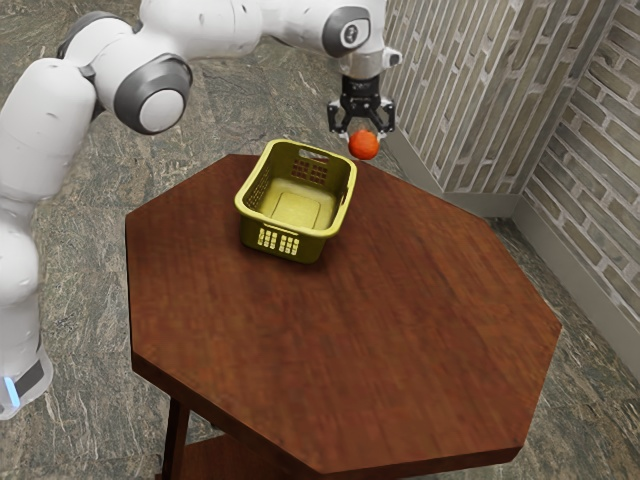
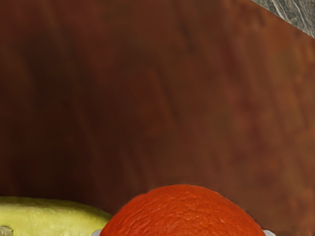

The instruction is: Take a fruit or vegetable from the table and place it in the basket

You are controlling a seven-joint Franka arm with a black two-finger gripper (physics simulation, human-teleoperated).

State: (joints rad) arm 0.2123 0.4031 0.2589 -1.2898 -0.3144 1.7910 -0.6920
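One orange (image 1: 364, 146) is gripped between both fingers of the one black gripper (image 1: 362, 137), held up near the table's far edge, just to the exterior view's right of one yellow-green basket (image 1: 290, 246). The basket stands on one octagonal, reddish-brown wooden table (image 1: 400, 330). Around are a grey, stone-patterned floor (image 1: 85, 330) and two brick walls (image 1: 460, 85) meeting in a corner.
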